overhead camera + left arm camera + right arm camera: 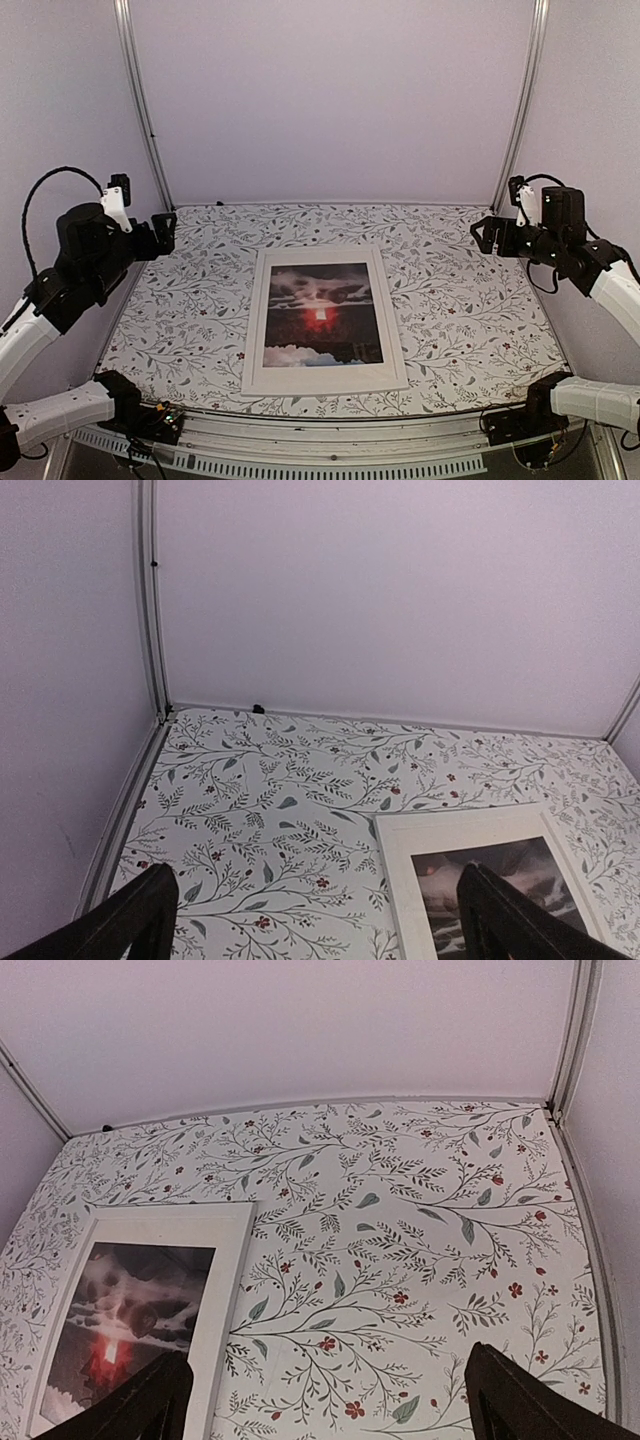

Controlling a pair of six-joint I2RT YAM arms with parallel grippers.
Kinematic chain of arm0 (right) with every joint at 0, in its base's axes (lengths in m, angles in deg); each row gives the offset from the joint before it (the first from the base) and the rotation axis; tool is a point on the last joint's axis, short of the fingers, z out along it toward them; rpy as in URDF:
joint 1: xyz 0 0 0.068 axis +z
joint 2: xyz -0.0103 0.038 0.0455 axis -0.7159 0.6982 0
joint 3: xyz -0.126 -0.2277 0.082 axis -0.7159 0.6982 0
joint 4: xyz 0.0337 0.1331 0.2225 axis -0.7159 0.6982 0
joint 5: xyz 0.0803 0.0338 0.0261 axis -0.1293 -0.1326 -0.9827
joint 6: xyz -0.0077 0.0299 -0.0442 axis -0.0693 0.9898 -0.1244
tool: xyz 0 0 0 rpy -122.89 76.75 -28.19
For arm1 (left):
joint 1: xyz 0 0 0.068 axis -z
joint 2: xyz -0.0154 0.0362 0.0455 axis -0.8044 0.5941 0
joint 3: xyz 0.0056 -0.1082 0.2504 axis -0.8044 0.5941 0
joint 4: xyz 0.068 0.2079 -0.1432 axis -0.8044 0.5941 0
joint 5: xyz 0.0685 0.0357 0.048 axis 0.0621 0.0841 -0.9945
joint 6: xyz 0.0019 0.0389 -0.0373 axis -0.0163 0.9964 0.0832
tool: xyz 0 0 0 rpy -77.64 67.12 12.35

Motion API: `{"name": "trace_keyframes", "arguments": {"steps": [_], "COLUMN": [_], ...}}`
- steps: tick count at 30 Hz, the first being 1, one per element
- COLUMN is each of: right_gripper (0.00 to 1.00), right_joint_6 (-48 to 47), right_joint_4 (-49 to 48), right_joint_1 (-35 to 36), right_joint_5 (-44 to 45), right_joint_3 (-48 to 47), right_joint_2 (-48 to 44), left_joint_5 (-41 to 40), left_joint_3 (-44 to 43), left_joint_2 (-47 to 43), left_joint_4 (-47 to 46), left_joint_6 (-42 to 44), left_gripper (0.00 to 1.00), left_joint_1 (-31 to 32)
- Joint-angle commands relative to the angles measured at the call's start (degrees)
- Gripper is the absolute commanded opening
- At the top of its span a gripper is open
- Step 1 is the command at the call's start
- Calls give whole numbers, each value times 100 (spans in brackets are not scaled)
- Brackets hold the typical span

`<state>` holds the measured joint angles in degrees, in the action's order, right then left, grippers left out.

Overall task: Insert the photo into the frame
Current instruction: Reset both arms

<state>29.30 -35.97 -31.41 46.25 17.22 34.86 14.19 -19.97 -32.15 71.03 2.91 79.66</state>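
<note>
The white frame [250, 372] lies flat in the middle of the table, long side running away from me. The photo [322, 313], dark clouds with a red glow at centre, shows inside its wide white border. My left gripper [165, 232] hangs open above the table's left edge, well away from the frame. My right gripper [483, 232] hangs open above the right edge, mirrored. The left wrist view shows the frame's far left corner [392, 832] and part of the photo [500, 865] beyond the open left gripper [315, 910]. The right wrist view shows frame [232, 1250], photo [130, 1300] and open right gripper [325, 1390].
The table [450, 300] wears a white cloth printed with leaves and red flowers. Plain lilac walls with metal corner posts [140, 110] close it in at the back and both sides. Both arm bases [110, 400] sit at the near edge.
</note>
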Motion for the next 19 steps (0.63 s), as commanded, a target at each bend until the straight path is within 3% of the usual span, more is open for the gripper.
{"name": "trace_keyframes", "arguments": {"steps": [1, 19], "right_gripper": [99, 99], "right_joint_6": [-67, -58], "right_joint_4": [-130, -100], "right_joint_1": [13, 19], "right_joint_5": [126, 339], "right_joint_3": [92, 78], "right_joint_2": [-56, -51], "left_joint_5": [-66, -44], "left_joint_3": [39, 65], "left_joint_2": [-47, -56], "left_joint_4": [-6, -23], "left_joint_6": [-17, -56], "left_gripper": [100, 100], "left_joint_1": [-32, -28]}}
